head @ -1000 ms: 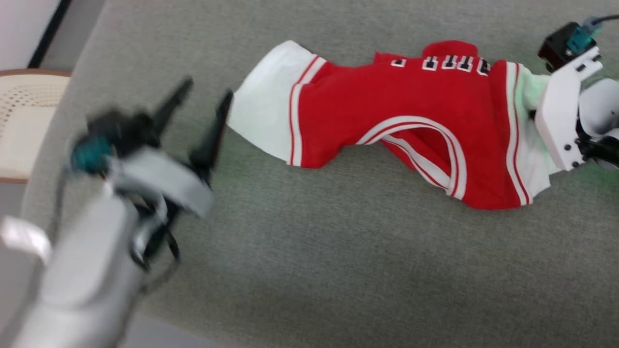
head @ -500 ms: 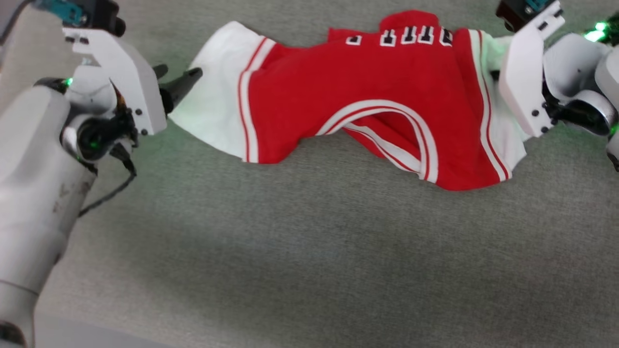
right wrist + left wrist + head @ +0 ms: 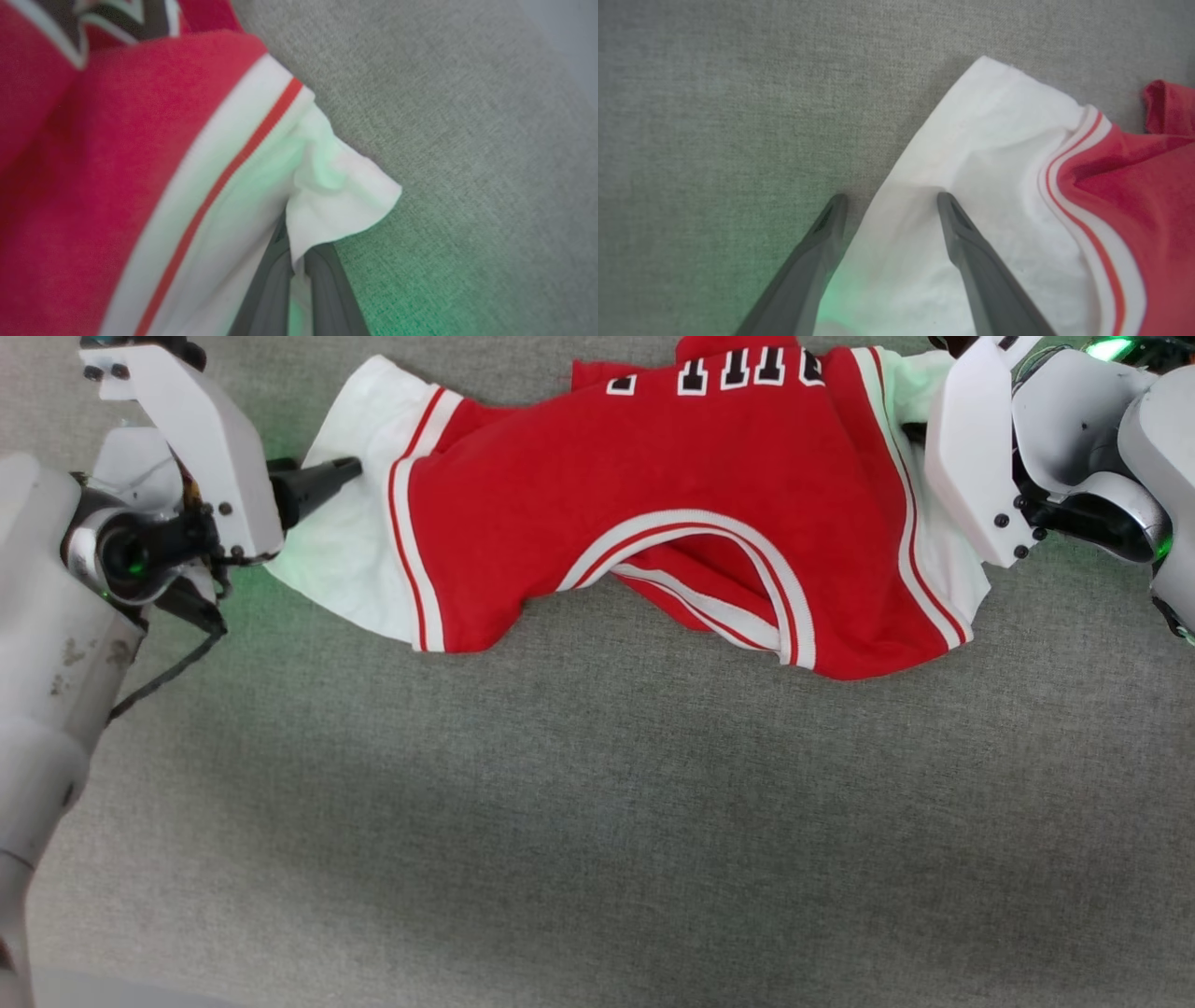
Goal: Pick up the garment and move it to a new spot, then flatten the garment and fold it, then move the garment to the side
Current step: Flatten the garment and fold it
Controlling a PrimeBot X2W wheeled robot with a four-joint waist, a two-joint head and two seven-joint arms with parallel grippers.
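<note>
Head view gives us the red jersey-style T-shirt (image 3: 672, 504), with white sleeves, red-and-white striped trim and black white-outlined lettering. It lies stretched sideways across the far part of the grey woven fabric surface (image 3: 597, 821). Its neck opening is turned toward us and its lettering sits at the top edge of the view. The T-shirt is rumpled rather than flat: the near edge of the body bows away from us in the middle, and the striped neckline folds over itself.

The left hand (image 3: 322, 485) sits at the left end of the T-shirt, one dark fingertip reaching onto the white cloth there. In the left wrist view we see its two fingers standing well apart, with nothing clamped between them. One finger is over the bare grey surface just beside the cloth, and the other is over the left-end sleeve (image 3: 971, 154), so the sleeve's edge runs up between them. We cannot tell whether either fingertip presses on the cloth.

In the right wrist view the right hand (image 3: 295, 275) has its fingers drawn together on a corner of the right-end sleeve (image 3: 336, 196). A thin strip of white cloth shows between the two fingers, and the corner flops over their tips. In the head view this hand is at the right end of the T-shirt, its fingers mostly hidden behind its white bracket.

A green glow tints the cloth and the surface near both hands.
</note>
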